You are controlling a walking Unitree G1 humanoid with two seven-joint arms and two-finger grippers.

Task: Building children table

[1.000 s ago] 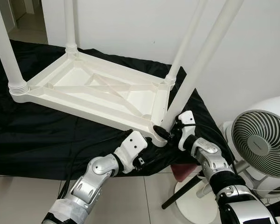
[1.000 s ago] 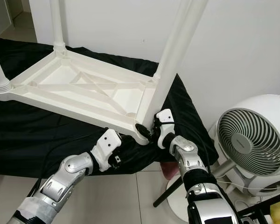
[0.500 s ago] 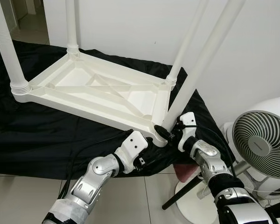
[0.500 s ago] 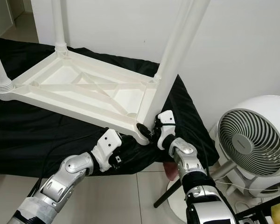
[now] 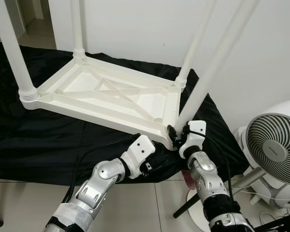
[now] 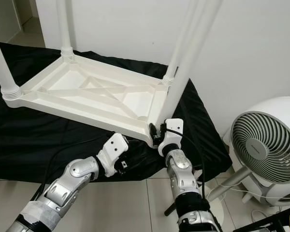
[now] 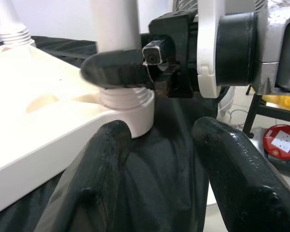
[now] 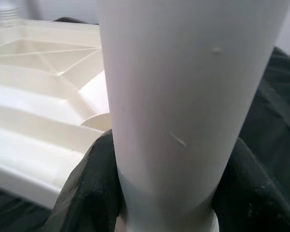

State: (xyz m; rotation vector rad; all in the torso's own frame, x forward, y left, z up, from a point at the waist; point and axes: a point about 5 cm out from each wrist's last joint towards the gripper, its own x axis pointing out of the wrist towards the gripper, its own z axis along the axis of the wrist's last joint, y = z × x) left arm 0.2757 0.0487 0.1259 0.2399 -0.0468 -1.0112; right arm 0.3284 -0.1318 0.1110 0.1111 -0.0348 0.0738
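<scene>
A white plastic children's table point(image 5: 111, 96) lies upside down on a black cloth point(image 5: 38, 135), its legs pointing up. My right gripper point(image 5: 176, 137) is shut on the near right leg point(image 5: 212, 72) just above its threaded base at the table's corner. In the right wrist view the black fingers point(image 8: 87, 188) hug both sides of that leg point(image 8: 183, 96). My left gripper point(image 7: 162, 140) is open just in front of the same corner, low over the cloth, with nothing between its fingers. The left wrist view shows the leg's base collar point(image 7: 128, 104) and the right gripper's finger point(image 7: 116, 70) across it.
Three more legs stand up at the other corners: near left point(image 5: 12, 48), far left point(image 5: 77, 24), far right point(image 5: 195, 43). A white fan point(image 5: 275, 150) on a stand is at the right, close to my right arm. A white wall runs behind. Tiled floor lies in front.
The whole picture has shifted with the camera. My right forearm has swung inward beneath the table's corner, its gripper staying on the leg. The left gripper keeps its place.
</scene>
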